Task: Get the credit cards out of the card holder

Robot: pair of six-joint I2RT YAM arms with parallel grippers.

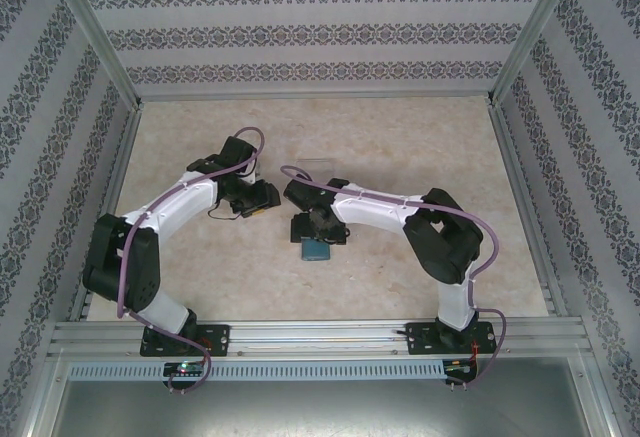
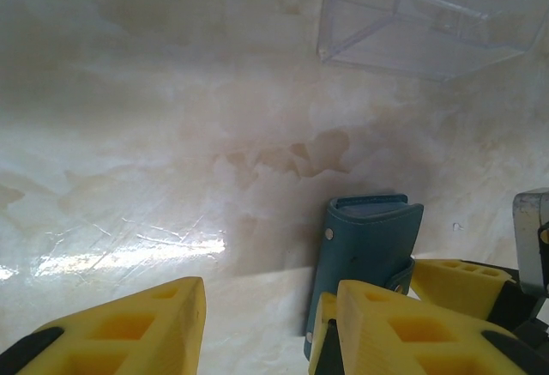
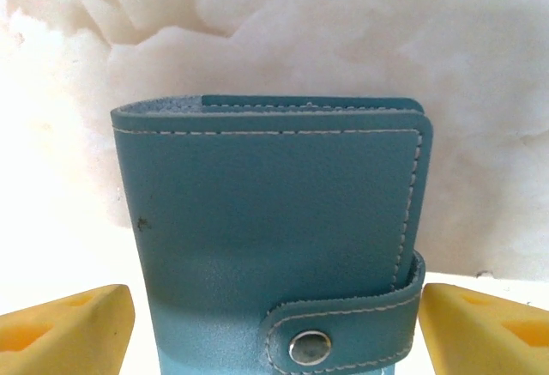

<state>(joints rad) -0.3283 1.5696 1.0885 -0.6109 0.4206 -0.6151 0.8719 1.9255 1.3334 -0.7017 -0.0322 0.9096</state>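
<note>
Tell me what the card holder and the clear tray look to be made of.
Card holder: likely leather or faux leather, teal, matt, finely grained, pale stitching along its edges; its snap looks like shiny metal. Clear tray: seemingly rigid glossy plastic, transparent, the table showing through its walls.

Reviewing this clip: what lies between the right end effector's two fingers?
The closed teal card holder, its strap snapped shut, sits between the right end effector and its yellow fingers; the right wrist view shows it.
</note>
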